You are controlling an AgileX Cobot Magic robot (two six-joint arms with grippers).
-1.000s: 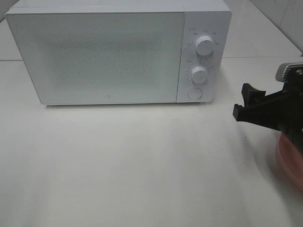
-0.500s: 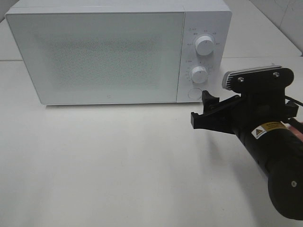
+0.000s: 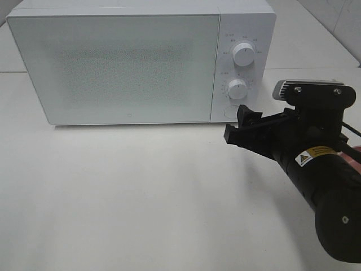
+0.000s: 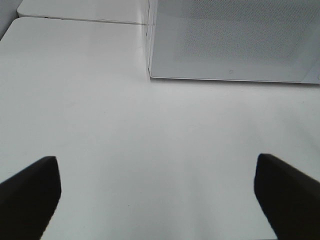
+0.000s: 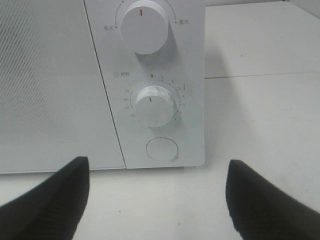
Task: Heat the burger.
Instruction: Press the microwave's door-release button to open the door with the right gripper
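The burger is out of view in every frame. A white microwave (image 3: 124, 62) stands at the back of the table with its door shut; the left wrist view shows its lower front (image 4: 230, 40). My right gripper (image 3: 237, 125) is open and empty, just in front of the round button (image 3: 232, 111) at the bottom of the control panel. In the right wrist view that gripper (image 5: 160, 205) faces the button (image 5: 161, 149), its fingers apart on either side. My left gripper (image 4: 160, 200) is open over bare table, with nothing between its fingers.
The control panel carries an upper knob (image 3: 243, 54) and a timer knob (image 3: 237, 88) above the button. A sliver of pink plate (image 3: 354, 153) shows behind the right arm at the right edge. White tabletop (image 3: 124, 192) spreads in front of the microwave.
My right arm has swung in from the right edge toward the microwave's control panel and now has its open fingers close to the round button. The microwave door stays shut.
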